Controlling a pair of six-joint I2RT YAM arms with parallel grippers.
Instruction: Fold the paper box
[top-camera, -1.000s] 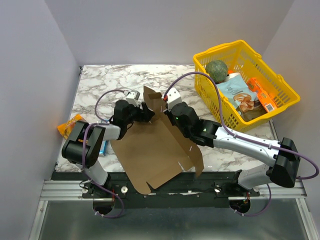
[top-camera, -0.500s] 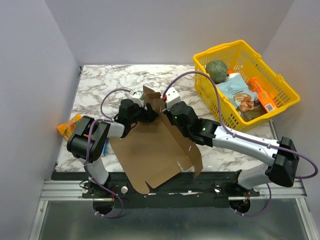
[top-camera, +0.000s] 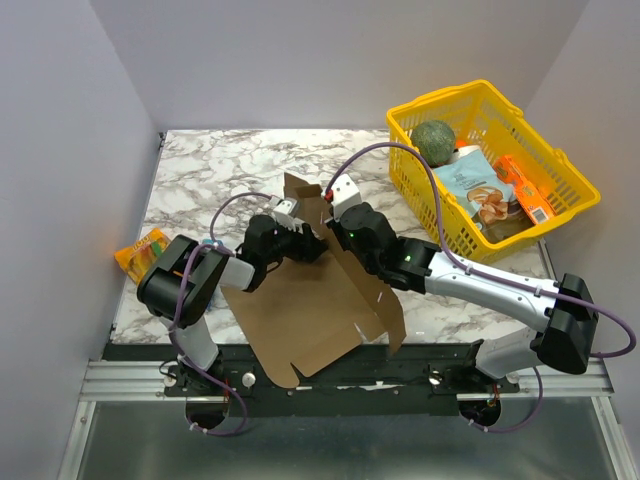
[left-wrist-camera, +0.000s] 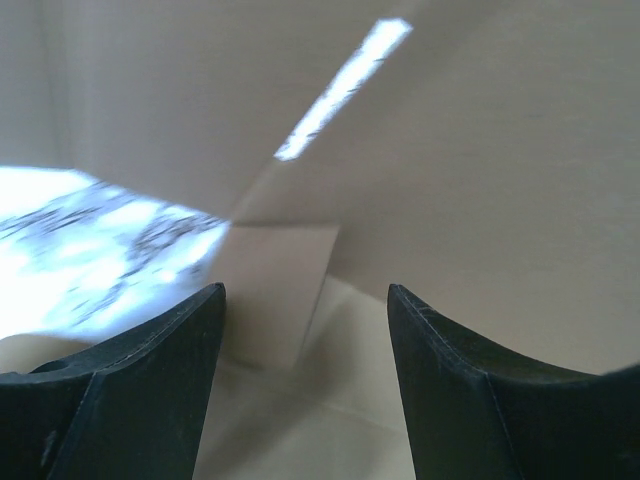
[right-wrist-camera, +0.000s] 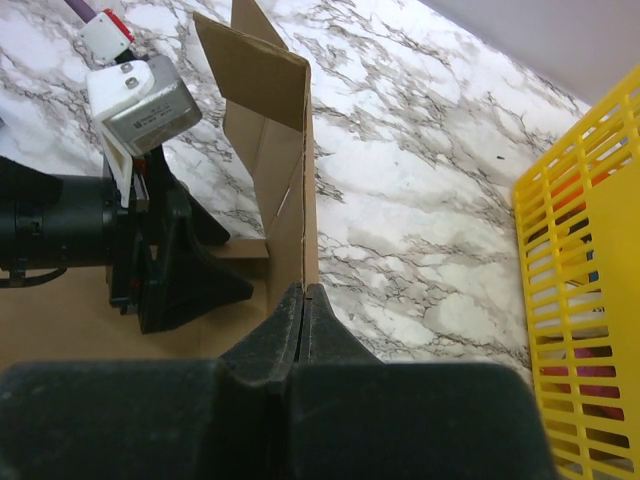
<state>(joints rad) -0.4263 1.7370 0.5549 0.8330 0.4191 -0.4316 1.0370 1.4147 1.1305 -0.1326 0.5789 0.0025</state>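
The paper box (top-camera: 300, 310) is a flat brown cardboard sheet at the table's front centre, with one side wall raised upright. My right gripper (top-camera: 336, 236) is shut on that upright wall; in the right wrist view its fingertips (right-wrist-camera: 303, 296) pinch the wall's edge (right-wrist-camera: 265, 90). My left gripper (top-camera: 303, 242) is open and empty, low over the sheet's far corner, facing the inside of the raised wall. In the left wrist view its gripper (left-wrist-camera: 305, 300) has cardboard (left-wrist-camera: 480, 180) ahead and nothing between the fingers. It also shows in the right wrist view (right-wrist-camera: 175, 275).
A yellow plastic basket (top-camera: 447, 95) at the back right holds a green round thing (top-camera: 433, 138), a blue pouch (top-camera: 475, 190) and an orange box (top-camera: 525, 195). It also shows in the right wrist view (right-wrist-camera: 590, 250). An orange snack packet (top-camera: 140, 250) lies at the table's left edge.
My left gripper has moved right over the sheet, closer to the raised wall. The right gripper still holds the wall in the same place.
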